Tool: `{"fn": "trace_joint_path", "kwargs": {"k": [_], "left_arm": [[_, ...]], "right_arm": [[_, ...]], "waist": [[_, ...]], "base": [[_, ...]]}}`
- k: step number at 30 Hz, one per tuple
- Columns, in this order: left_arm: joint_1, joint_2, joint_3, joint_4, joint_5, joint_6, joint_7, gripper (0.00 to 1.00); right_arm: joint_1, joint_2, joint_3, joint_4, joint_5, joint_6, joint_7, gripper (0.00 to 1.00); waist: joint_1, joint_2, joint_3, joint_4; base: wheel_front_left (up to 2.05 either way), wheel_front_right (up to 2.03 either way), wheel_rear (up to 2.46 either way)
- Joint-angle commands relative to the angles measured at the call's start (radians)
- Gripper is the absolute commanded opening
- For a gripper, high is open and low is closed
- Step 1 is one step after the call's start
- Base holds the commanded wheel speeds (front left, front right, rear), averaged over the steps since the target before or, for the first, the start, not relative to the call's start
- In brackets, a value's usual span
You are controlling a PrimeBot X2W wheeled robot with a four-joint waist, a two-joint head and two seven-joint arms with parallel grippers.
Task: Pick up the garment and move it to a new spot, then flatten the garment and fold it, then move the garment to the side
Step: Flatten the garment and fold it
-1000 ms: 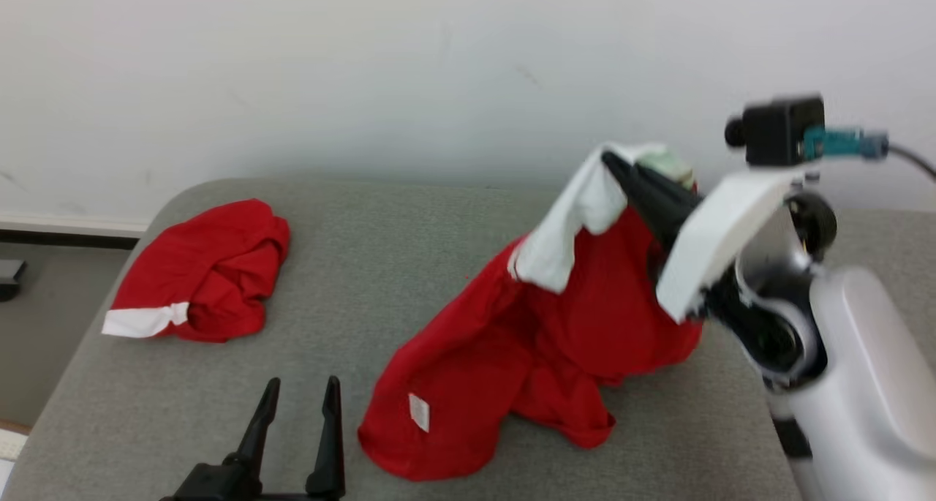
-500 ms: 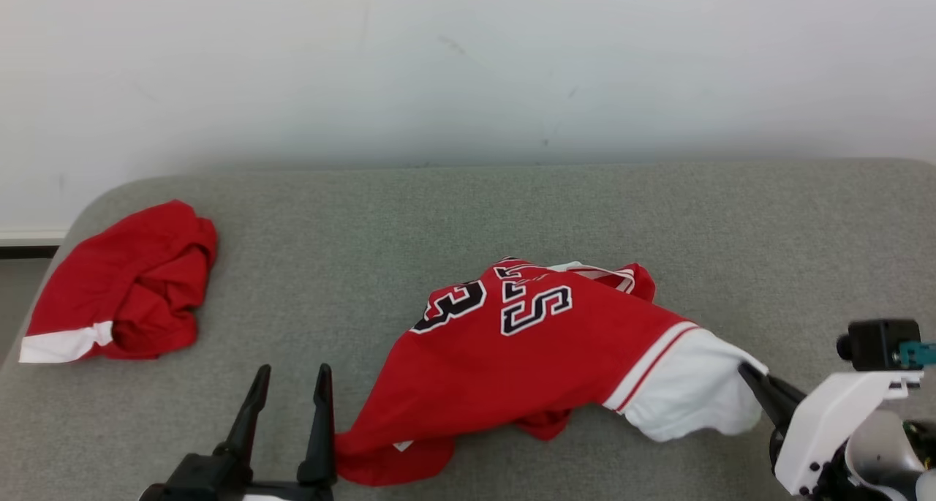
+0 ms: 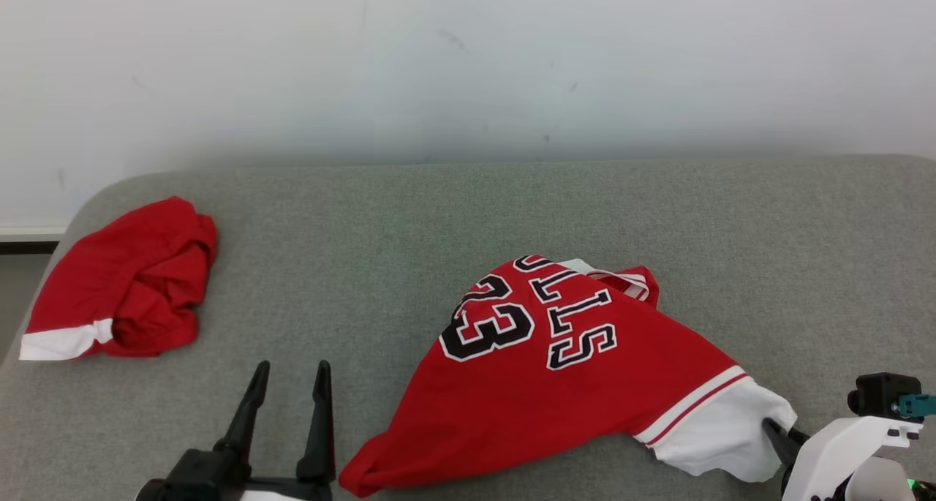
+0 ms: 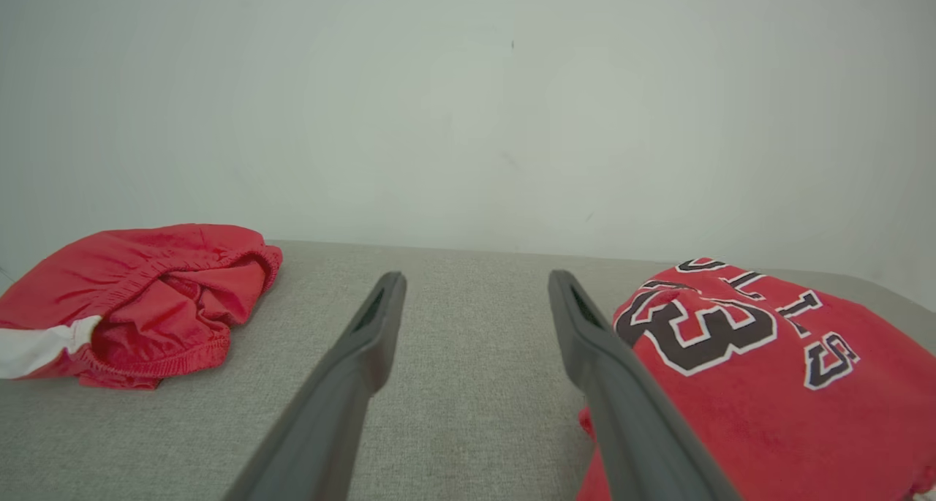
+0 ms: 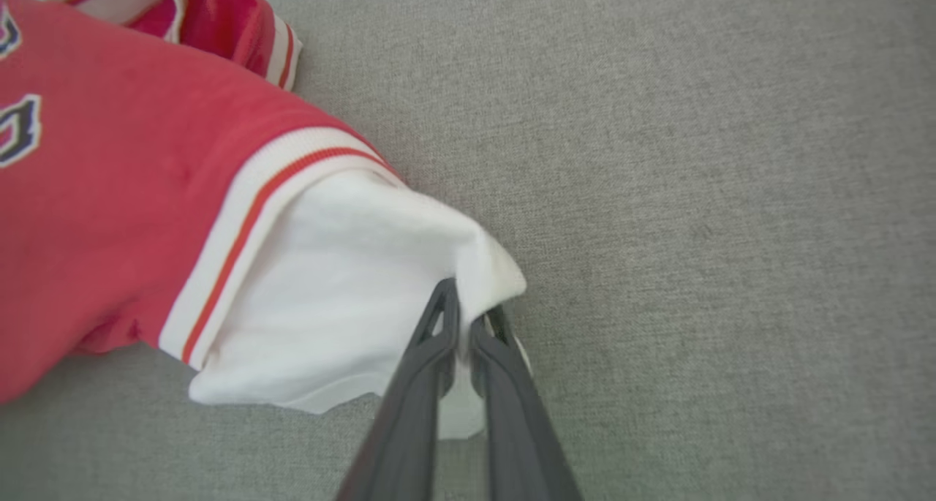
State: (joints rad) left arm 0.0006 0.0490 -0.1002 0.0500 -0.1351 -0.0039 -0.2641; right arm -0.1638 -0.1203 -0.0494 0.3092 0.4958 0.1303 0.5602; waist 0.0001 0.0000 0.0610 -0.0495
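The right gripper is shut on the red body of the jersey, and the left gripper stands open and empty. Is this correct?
No: the right gripper is shut on the white end of the jersey, not its red body, as the right wrist view shows. The left gripper stands open and empty.

My left gripper (image 3: 292, 369) and right gripper (image 5: 472, 307) have long, dark, tapering fingers; a white wrist shell (image 3: 841, 450) carries a black camera block (image 3: 880, 393) with a teal plug (image 3: 920, 405).

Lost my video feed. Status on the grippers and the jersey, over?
Right gripper shut on jersey, white end. Left gripper open, empty. Jersey bunched on grey cushion, not flat yet. Red shorts off left, clear of it.
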Motion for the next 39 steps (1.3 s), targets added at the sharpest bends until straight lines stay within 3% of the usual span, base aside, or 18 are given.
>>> {"fn": "trace_joint_path", "kwargs": {"k": [1, 7, 13, 15, 22, 29, 39], "left_arm": [[0.008, 0.003, 0.003, 0.002, 0.006, -0.001, -0.001, 1.0], [0.025, 0.003, 0.005, -0.001, 0.006, 0.002, -0.001, 1.0], [0.038, 0.003, 0.007, -0.004, 0.007, 0.003, -0.001, 1.0], [0.041, 0.003, 0.007, -0.005, 0.007, 0.002, -0.001, 1.0], [0.06, 0.003, 0.013, -0.009, -0.005, 0.007, -0.001, 1.0], [0.09, 0.003, 0.014, -0.006, 0.006, 0.0, -0.001, 1.0], [0.106, 0.003, 0.02, -0.002, 0.012, -0.015, -0.001, 1.0]], "right_arm": [[-0.011, -0.013, 0.005, 0.007, 0.0, 0.001, -0.017, 1.0], [0.019, -0.091, 0.032, -0.038, -0.063, 0.001, -0.083, 1.0], [0.069, -0.126, -0.032, -0.142, -0.121, 0.001, -0.201, 1.0], [0.076, -0.125, -0.046, -0.166, -0.127, 0.001, -0.23, 1.0], [0.158, -0.104, -0.071, -0.31, -0.211, 0.001, -0.49, 1.0], [0.247, -0.077, -0.064, -0.311, -0.292, 0.0, -0.747, 1.0], [0.264, -0.038, -0.044, -0.249, -0.305, 0.0, -0.825, 1.0]], "waist": [[-0.0001, 0.0, -0.007, 0.0], [-0.0001, 0.0, -0.027, -0.002], [-0.0001, 0.0, -0.043, -0.001], [-0.0001, 0.0, -0.046, 0.0], [-0.0001, 0.0, -0.062, 0.016], [-0.0001, 0.0, -0.069, 0.025], [-0.0001, 0.0, -0.07, 0.028]], "base": [[0.0, 0.0, 0.0], [0.0, 0.0, 0.0], [0.0, 0.0, 0.0], [0.0, 0.0, 0.0], [0.0, 0.0, 0.0], [0.0, 0.0, 0.0], [0.0, 0.0, 0.0]]}}
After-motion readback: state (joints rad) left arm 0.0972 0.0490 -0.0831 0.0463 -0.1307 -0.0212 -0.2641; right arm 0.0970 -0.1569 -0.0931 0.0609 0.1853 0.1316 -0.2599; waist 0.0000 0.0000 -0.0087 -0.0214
